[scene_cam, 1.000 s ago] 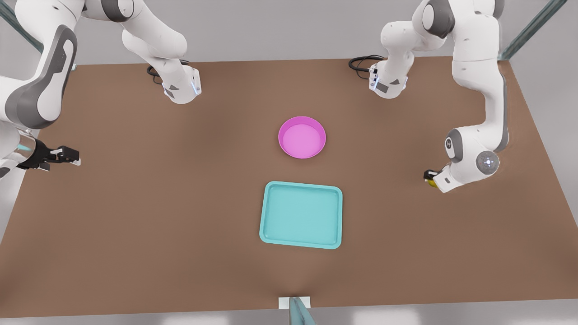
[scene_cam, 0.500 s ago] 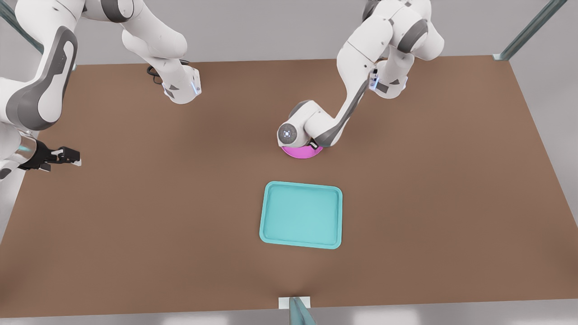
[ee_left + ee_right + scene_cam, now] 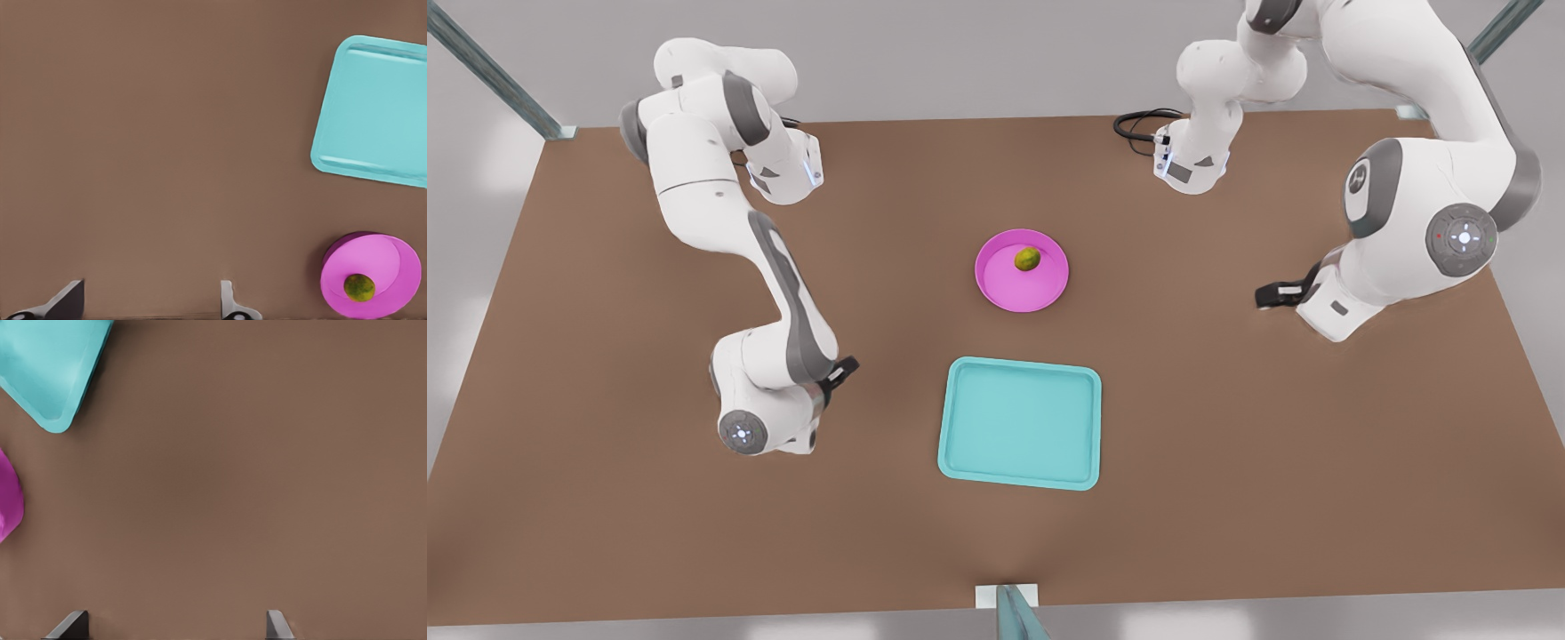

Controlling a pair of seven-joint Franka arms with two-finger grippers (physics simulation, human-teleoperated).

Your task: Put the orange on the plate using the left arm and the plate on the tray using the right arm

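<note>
Front view: orange (image 3: 1028, 259) rests loose in the stiff plate (image 3: 1021, 270), best pinched at its rim by the wide-open, empty right end effector (image 3: 838, 373), kept level.

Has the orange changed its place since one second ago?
Yes. The orange now lies on the plate, beyond the tray; earlier it was held in the left gripper.

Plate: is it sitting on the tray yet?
No, the plate with the orange rests on the table, apart from the tray.
</note>
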